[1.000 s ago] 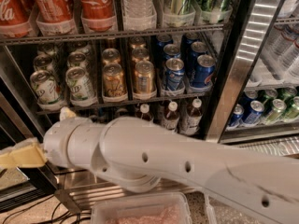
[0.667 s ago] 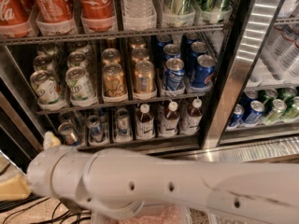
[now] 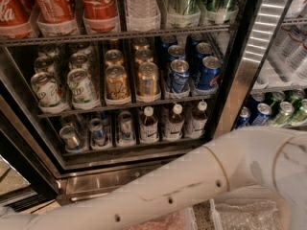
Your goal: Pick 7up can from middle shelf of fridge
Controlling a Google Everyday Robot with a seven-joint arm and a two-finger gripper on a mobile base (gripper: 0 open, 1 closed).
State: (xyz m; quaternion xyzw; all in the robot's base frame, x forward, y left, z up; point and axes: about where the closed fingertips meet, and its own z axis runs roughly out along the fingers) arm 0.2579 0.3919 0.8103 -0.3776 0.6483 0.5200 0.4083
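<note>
Speckled floor (image 3: 204,214), perhaps stone, dim light

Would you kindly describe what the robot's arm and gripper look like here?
The robot's arm is a smooth, off-white tubular shell with a thin seam ring, small dark round holes along its side and faint dark scuff lines. No cables or lettering show. The gripper is out of view, past the lower-left edge.

The hand lies out of view past the lower-left edge, where the white arm (image 3: 168,195) is cut off.
</note>
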